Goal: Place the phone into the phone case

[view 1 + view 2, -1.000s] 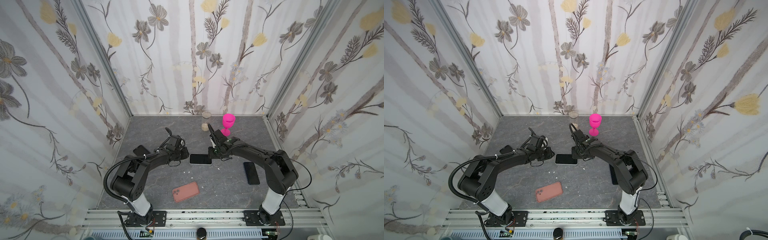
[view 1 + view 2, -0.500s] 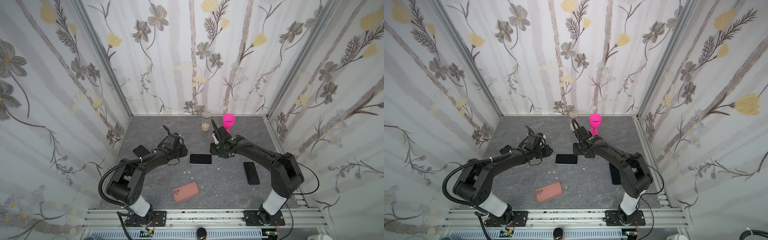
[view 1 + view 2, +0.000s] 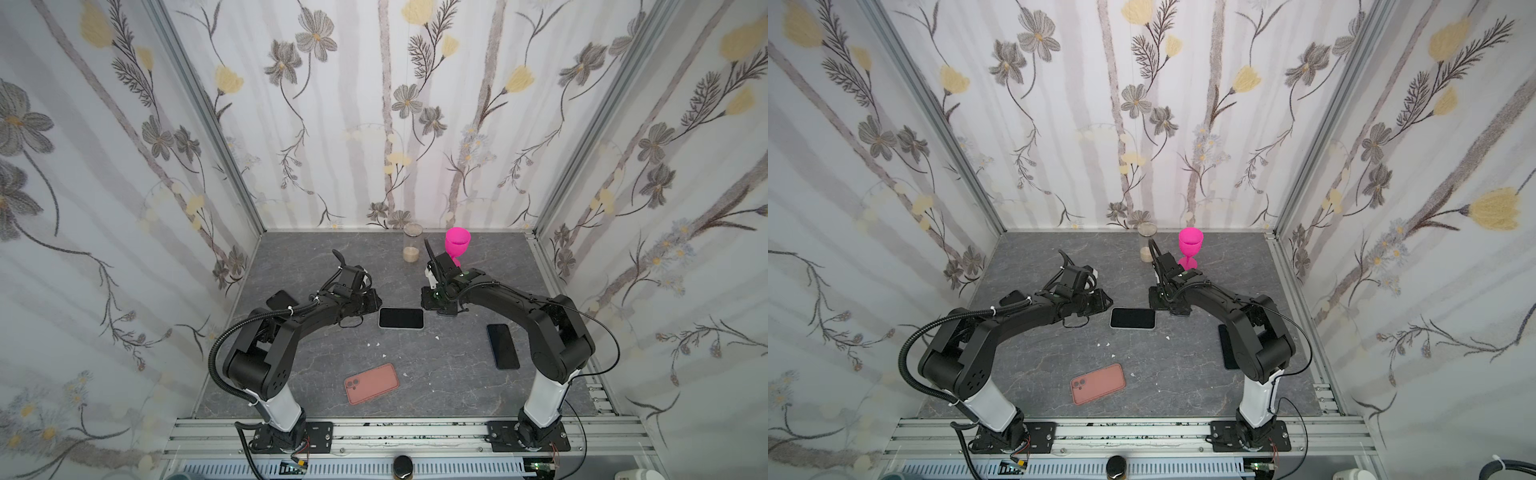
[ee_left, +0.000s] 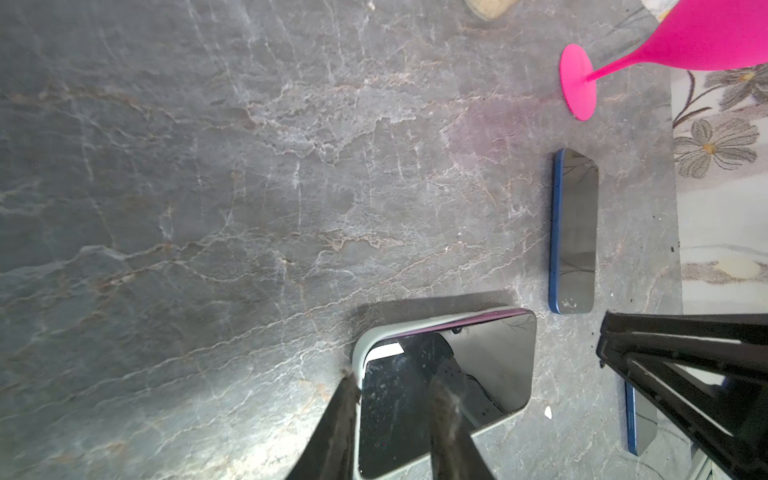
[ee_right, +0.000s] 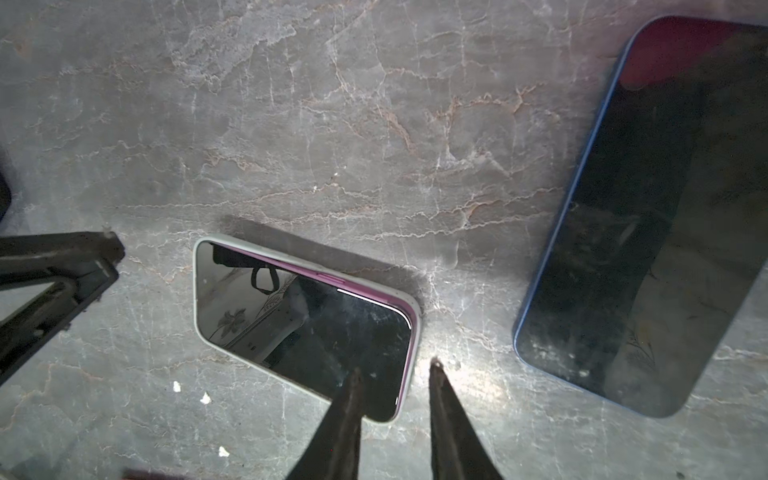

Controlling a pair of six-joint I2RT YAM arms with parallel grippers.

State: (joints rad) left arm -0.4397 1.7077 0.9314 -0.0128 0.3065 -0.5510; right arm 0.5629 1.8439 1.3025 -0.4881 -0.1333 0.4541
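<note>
Nearest me, a salmon case (image 3: 372, 383) lies back up on the table (image 3: 440, 374). Further in, on the right, lies a blue phone (image 3: 503, 346). At mid-table I see the phone (image 3: 401, 318) screen up in a pale case (image 4: 360, 347), its purple side showing along one long edge. My left gripper (image 4: 392, 386) is at its left end and my right gripper (image 5: 395, 368) at its right end. Both have their fingers narrowly apart and hold nothing. At the back stand a jar (image 3: 412, 247) and a pink goblet (image 3: 457, 243).
</note>
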